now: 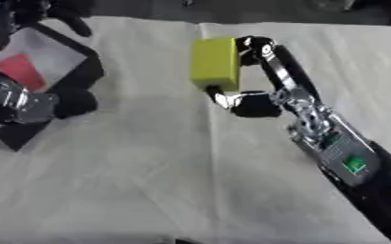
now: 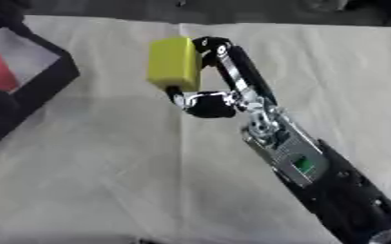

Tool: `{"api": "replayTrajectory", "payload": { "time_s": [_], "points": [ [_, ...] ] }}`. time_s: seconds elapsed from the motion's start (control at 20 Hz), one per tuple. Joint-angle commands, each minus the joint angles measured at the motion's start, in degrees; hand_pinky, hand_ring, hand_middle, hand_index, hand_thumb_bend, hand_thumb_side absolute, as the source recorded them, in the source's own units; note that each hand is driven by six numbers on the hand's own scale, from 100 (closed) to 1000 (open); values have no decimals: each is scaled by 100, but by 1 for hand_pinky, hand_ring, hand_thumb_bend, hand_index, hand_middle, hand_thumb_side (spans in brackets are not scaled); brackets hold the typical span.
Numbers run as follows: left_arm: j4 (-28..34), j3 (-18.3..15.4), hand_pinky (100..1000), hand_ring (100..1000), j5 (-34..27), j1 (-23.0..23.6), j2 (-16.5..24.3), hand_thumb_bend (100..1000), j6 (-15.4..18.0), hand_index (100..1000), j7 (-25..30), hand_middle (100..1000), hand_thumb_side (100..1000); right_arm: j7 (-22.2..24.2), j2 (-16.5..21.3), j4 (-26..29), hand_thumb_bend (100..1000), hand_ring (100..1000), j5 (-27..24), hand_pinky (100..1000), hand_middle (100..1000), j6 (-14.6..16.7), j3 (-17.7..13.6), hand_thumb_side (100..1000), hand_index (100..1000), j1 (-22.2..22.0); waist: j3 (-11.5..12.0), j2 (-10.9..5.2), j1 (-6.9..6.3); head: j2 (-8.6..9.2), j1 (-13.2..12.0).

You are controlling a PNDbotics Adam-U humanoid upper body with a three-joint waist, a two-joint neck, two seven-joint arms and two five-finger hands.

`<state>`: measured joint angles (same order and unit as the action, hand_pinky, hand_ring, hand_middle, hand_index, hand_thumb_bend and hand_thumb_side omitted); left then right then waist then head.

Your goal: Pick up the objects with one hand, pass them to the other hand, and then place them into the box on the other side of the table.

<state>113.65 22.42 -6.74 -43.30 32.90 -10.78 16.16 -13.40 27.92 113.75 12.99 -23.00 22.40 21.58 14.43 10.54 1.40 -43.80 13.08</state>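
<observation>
Yellow block [image 1: 215, 63]: a matte, smooth-sided rectangular block with slightly rounded corners, upright and lifted above the middle of the table.
Right hand [image 1: 257, 78]: black fingers with silver joints, curled round the block; fingers wrap its top right edge and the thumb presses in under its lower edge.
Right arm [image 2: 299, 159]: black casing with a silver metal section and a small green patch, running in from the lower right.
Left hand [image 1: 32, 102]: at the left edge over the box, silver metal and rounded black parts showing; whether its fingers are curled or straight cannot be told.
Box [image 2: 53, 78]: black-walled, angular, with a pale floor, at the table's left side, well apart from the block.
Red piece [image 1: 21, 70]: flat, lying inside the box.
Table [image 1: 149, 167]: covered in a pale, faintly creased cloth.
</observation>
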Motion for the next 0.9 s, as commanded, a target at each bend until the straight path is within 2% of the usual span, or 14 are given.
{"api": "replayTrajectory", "payload": {
  "time_s": [0.05, 0.2, 0.35, 0.9],
  "points": [
    [94, 56, 865, 672, 232, -223, -28, 703, -97, 727, 156, 750, 313, -120, -6, 84, 349, 649, -26, 783, 499, -66, 47, 100, 546, 37, 33, -125, -43, -32, 62],
    [94, 126, 876, 692, 508, -380, -111, 698, -218, 740, 283, 766, 318, -184, -49, 84, 375, 649, 18, 784, 499, -93, 121, 100, 546, 54, 91, -115, -77, -32, 158],
    [94, 160, 881, 700, 696, -514, -187, 703, -294, 744, 344, 771, 310, -223, -101, 84, 348, 649, 49, 784, 499, -87, 204, 100, 546, 83, 122, -109, -96, -32, 214],
    [94, 423, 878, 713, 1387, -780, -361, 704, -758, 755, 649, 774, 305, -267, -207, 84, 350, 643, 94, 779, 494, 63, 406, 100, 541, 300, 173, -111, -121, -32, 271]
  ]
}}
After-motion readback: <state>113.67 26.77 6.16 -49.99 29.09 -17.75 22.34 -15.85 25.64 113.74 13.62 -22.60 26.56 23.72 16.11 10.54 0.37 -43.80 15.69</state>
